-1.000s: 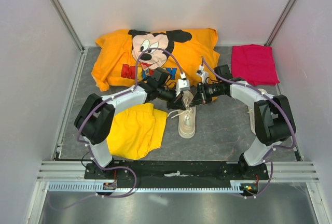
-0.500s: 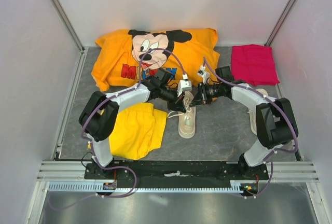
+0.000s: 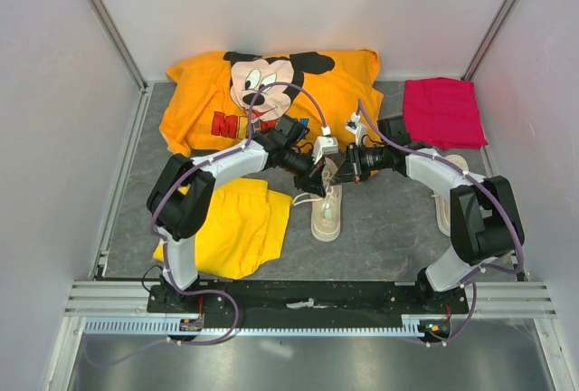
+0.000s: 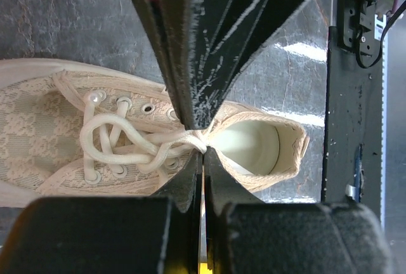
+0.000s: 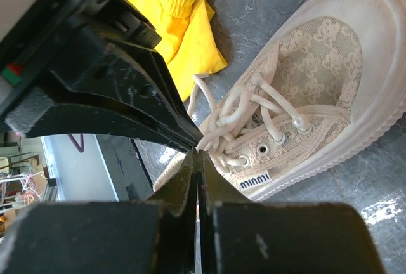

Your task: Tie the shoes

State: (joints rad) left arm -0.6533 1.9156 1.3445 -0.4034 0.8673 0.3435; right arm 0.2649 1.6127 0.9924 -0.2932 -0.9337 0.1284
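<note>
— Sneaker (image 3: 327, 214) lies centre-scene, just beside the yellow shorts (image 3: 237, 228), toe pointing to the far side.
— Left gripper (image 4: 204, 156) and right gripper (image 5: 198, 155) meet tip to tip, each clamped on its lace (image 4: 120, 144) (ready, I'd say, to pull opposite ways).

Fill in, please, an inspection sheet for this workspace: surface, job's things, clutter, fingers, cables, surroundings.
Surface: grey mat, no spill seen.
Job's things: one shoe at centre, its lace in loose loops; second shoe mostly hidden by the right arm.
Clutter: yellow shorts, orange shirt, pink cloth.
Fingers: left fingers and right fingers shut on the lace, tips meeting.
Cables: purple cables looping over the arms.
Surroundings: white walls, metal frame.
</note>
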